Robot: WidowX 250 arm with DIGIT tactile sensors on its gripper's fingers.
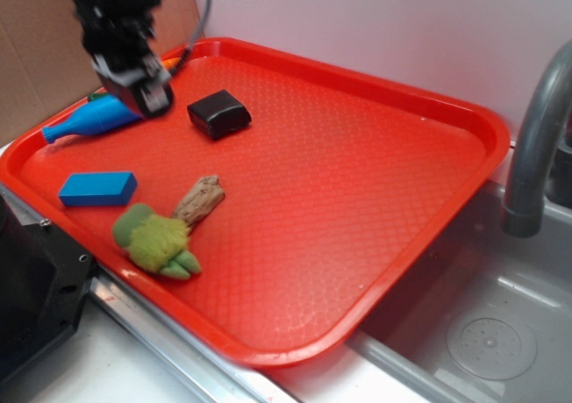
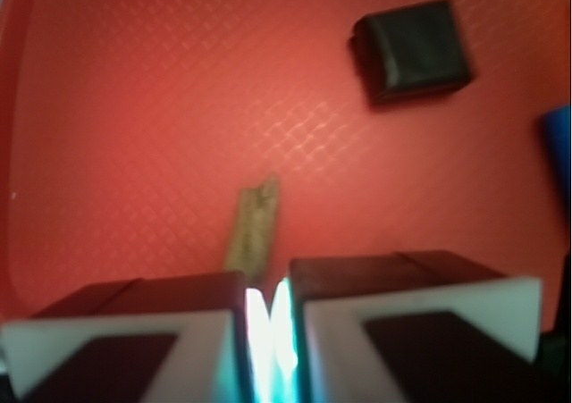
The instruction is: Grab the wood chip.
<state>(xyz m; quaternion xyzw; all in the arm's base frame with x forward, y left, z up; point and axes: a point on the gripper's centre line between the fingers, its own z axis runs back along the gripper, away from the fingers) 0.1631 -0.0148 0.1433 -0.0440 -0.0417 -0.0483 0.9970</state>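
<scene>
The wood chip [image 1: 198, 200] is seen lying flat on the red tray [image 1: 357, 171], toward the tray's near-left part, with its lower end touching the green plush toy [image 1: 156, 240] and the blue block [image 1: 97, 188] just beside that toy. The gripper [image 1: 143, 88] is held above the tray's far-left corner, close to the blue bottle-shaped toy [image 1: 89, 119] and the dark block [image 1: 218, 113] — well apart from the chip. In the wrist view the jaws are shown nearly pressed together, only a thin bright slit left between them, and nothing is held.

From the gripper, the chip lies toward the tray's near edge. In the wrist view the chip [image 2: 253, 226] is found just above the slit, offset slightly left, its long axis running nearly away from the camera with a slight lean — so it lies roughly across the closing line of the jaws. It is judged that the jaws must be spread and carried over the chip's middle before descent; the plush toy at one end leaves little room there.
</scene>
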